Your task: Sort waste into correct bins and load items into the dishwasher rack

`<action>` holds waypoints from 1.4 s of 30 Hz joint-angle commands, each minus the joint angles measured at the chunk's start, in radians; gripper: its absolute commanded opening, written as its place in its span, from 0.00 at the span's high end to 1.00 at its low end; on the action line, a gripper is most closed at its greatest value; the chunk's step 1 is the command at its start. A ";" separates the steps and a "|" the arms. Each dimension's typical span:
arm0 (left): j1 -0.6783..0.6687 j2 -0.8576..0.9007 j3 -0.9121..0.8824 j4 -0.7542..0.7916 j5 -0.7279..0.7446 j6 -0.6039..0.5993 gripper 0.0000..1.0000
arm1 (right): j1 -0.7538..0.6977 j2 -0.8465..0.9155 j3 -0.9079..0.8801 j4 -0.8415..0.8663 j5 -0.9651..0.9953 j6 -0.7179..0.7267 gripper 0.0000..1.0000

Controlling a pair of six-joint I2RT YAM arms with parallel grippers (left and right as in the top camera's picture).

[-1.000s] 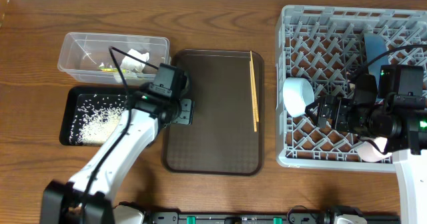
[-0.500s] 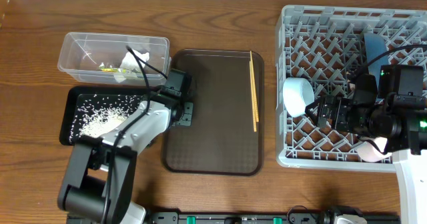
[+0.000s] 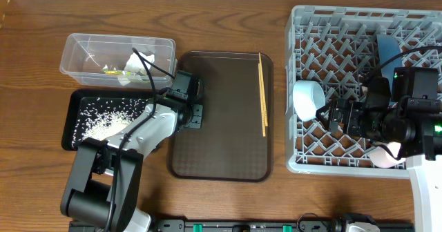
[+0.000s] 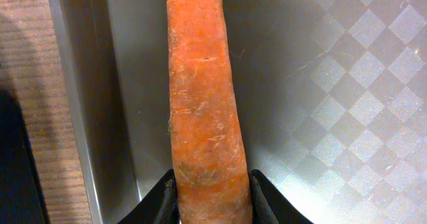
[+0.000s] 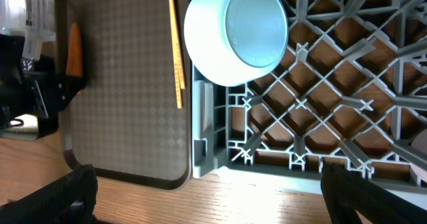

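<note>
Overhead, the left gripper (image 3: 192,114) sits at the left edge of the brown serving tray (image 3: 221,139), lower right of the clear tub (image 3: 90,37): seemingly a waste pick. Its wrist view shows the jaws pinching a tapered, rough-skinned carrot (image 4: 200,104) on checker-embossed plastic; next likely needs a lift and a move left toward a bin. In the right wrist view the right gripper (image 5: 213,196) gapes empty near the glossy white bowl (image 5: 237,34) tipped in the grey lattice rack (image 5: 333,84).

The wooden table (image 3: 228,18) bears a clear tub (image 3: 81,51) at ten o'clock, a black tray (image 3: 67,139) at nine, a brown serving tray (image 3: 221,139) at centre and a grey rack (image 3: 331,39) at three.
</note>
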 commanded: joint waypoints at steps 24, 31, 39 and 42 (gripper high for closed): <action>0.127 -0.375 -0.005 -0.478 -0.235 -0.246 0.77 | -0.017 -0.001 -0.005 -0.006 -0.006 -0.015 0.01; 0.242 -0.354 -0.045 -0.409 -0.235 -0.439 0.77 | -0.017 -0.001 -0.005 -0.005 -0.006 -0.015 0.01; 0.317 -0.338 -0.095 -0.297 -0.235 -0.613 0.30 | -0.017 -0.001 -0.005 -0.018 -0.006 -0.016 0.01; 0.322 -0.341 -0.085 -0.291 -0.234 -0.594 0.14 | -0.017 -0.001 -0.005 -0.018 -0.006 -0.016 0.01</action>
